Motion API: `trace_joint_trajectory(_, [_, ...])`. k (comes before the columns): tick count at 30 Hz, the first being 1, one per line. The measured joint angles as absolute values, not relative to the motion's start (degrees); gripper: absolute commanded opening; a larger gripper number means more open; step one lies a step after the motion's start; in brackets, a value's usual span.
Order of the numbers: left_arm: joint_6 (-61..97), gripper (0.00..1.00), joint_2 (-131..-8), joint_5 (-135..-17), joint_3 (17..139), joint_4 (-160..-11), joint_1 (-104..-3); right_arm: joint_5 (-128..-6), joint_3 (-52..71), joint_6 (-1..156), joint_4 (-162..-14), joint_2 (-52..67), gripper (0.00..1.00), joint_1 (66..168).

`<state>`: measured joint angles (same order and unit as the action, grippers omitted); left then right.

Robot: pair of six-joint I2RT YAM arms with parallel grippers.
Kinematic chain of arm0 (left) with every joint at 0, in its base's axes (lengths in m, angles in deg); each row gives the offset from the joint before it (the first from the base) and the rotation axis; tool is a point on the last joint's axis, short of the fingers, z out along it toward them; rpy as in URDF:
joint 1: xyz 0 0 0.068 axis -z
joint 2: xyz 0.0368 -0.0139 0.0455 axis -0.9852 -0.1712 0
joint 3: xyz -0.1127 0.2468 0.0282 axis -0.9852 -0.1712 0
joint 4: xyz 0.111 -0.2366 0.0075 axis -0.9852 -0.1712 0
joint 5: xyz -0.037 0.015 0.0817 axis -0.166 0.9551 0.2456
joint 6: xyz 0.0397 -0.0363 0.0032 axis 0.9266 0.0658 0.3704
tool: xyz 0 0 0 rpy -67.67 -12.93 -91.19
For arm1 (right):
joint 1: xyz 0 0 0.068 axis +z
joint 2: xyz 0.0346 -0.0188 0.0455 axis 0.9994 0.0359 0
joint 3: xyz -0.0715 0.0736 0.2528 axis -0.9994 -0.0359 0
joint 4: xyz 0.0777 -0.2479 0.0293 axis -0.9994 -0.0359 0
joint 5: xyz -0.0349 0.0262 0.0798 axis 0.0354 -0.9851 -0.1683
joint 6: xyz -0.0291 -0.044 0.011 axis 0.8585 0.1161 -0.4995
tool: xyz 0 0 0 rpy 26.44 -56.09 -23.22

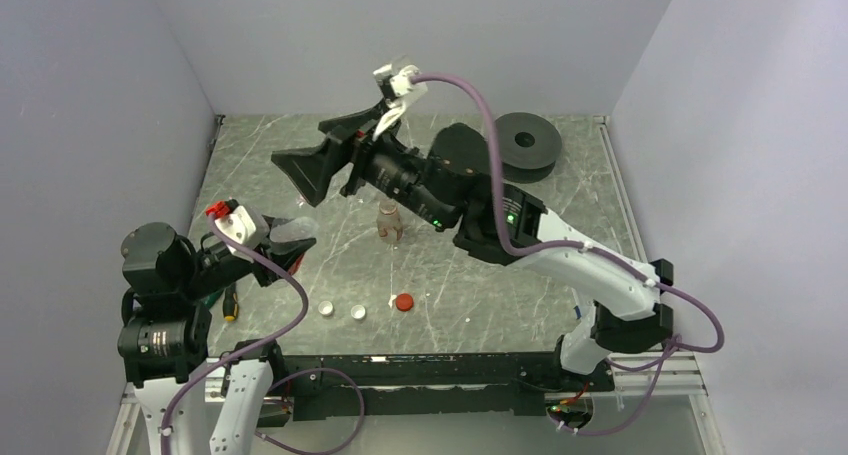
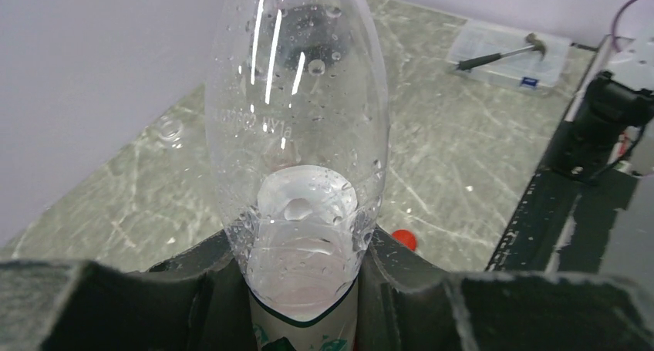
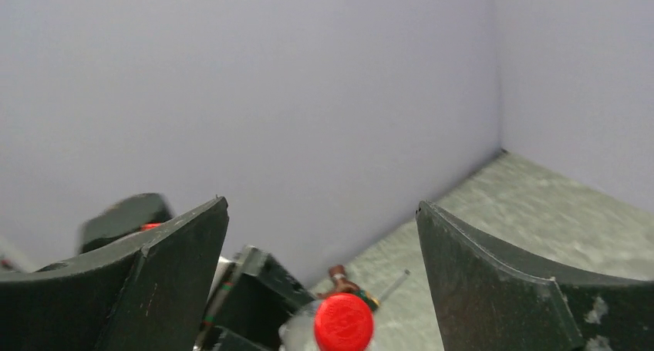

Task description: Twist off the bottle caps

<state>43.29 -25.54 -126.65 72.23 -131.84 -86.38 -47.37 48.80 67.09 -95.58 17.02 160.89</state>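
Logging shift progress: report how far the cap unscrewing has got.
Done: loose red cap and two white caps lie on the table. In hand: left hand grips a clear bottle; right hand open, empty. Left: that bottle's red cap is still on.

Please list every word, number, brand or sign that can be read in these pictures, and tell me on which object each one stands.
Nothing is readable for certain.
Raised lettering on the clear bottle: too faint and distorted to read.
Green print on its label: cut off at the picture's edge.
Blue sticker on the clear plastic box: too small.
Reddish label on the standing bottle: too small.
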Motion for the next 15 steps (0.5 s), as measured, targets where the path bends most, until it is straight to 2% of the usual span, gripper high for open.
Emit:
trace_joint_trajectory(7, [44.8,0.0,-25.6,-122.0,72.1,-131.3,-86.4,-40.4,50.4,66.7,-105.3,21.1,0.84,160.7])
trace_joint_trajectory(15, [44.7,0.0,-25.6,-121.0,72.1,-130.5,-86.4,-41.3,48.2,65.2,-106.3,21.1,0.6,160.7])
